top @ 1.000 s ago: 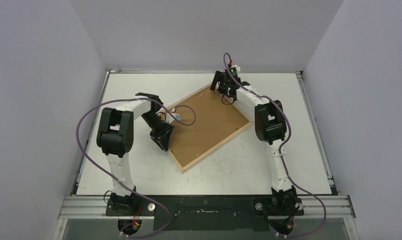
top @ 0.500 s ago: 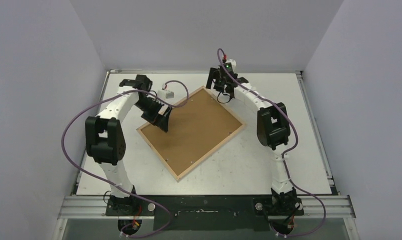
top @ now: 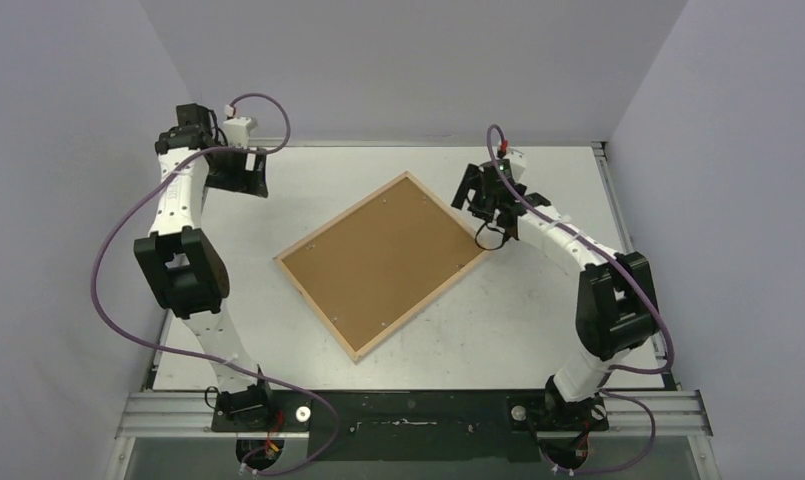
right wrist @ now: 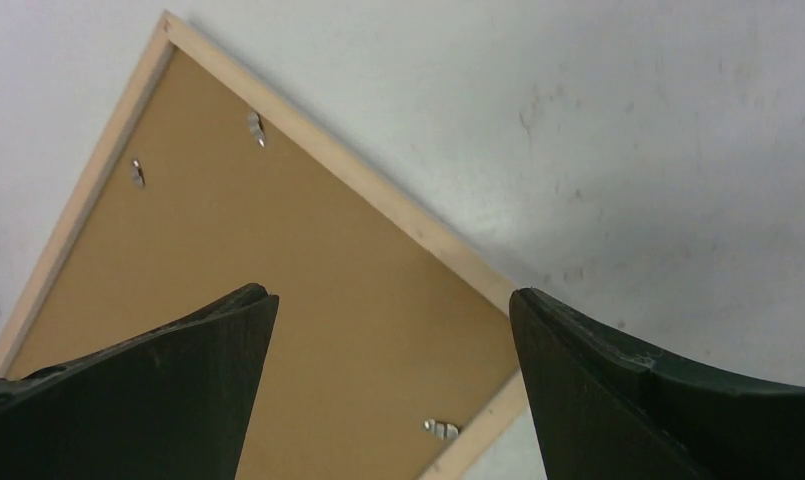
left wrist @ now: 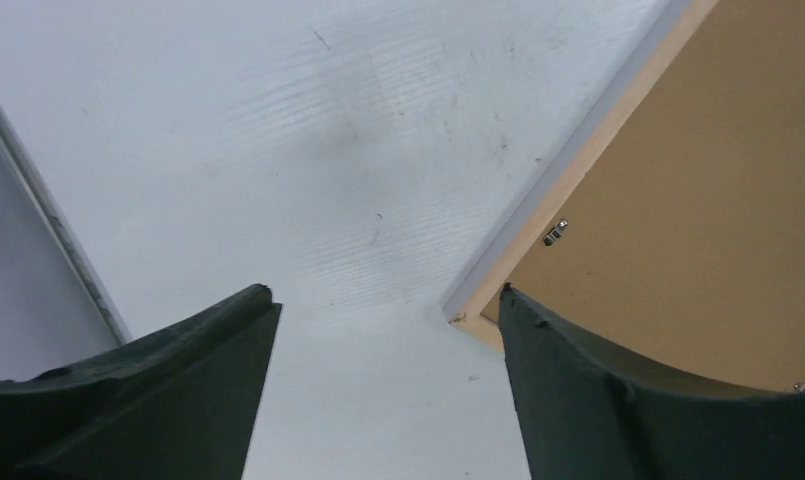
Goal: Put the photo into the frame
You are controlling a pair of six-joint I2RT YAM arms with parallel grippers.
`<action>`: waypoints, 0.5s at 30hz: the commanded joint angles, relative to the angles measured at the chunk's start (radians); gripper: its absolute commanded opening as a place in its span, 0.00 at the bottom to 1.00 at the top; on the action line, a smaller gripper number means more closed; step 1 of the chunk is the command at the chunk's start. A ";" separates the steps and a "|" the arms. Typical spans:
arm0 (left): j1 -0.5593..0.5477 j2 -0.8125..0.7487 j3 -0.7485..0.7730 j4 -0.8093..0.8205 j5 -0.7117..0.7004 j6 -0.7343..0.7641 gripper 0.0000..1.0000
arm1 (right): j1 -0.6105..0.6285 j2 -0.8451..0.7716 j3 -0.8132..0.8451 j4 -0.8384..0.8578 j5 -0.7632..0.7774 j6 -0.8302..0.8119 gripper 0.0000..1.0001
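- Centred on the desk (top: 278, 340), the frame (top: 317, 310) lies face down for loading, backing panel (top: 383, 262) seated; photo unseen, presumably beneath.
- My left gripper (left wrist: 386, 294) spread, empty, at far-left corner; right gripper (right wrist: 390, 294) spread, empty, over frame's far-right edge.

frame (top: 316, 308) (left wrist: 583, 170) (right wrist: 350, 168): thin light wood, lying flat mid-table (top: 458, 340), back side up, rotated diamond-wise with one corner pointing far, one near. Brown backing panel (top: 383, 260) sits inside rim; small metal tabs (right wrist: 256, 128) along its edges.
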 commanded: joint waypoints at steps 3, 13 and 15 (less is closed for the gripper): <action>-0.014 0.057 -0.138 0.076 0.033 0.013 0.57 | 0.037 -0.163 -0.265 0.031 -0.100 0.173 0.90; -0.034 0.111 -0.279 0.256 -0.095 -0.002 0.43 | 0.107 -0.201 -0.432 0.127 -0.180 0.317 0.90; -0.053 0.132 -0.276 0.271 -0.121 -0.005 0.42 | 0.112 -0.193 -0.438 0.146 -0.185 0.331 0.90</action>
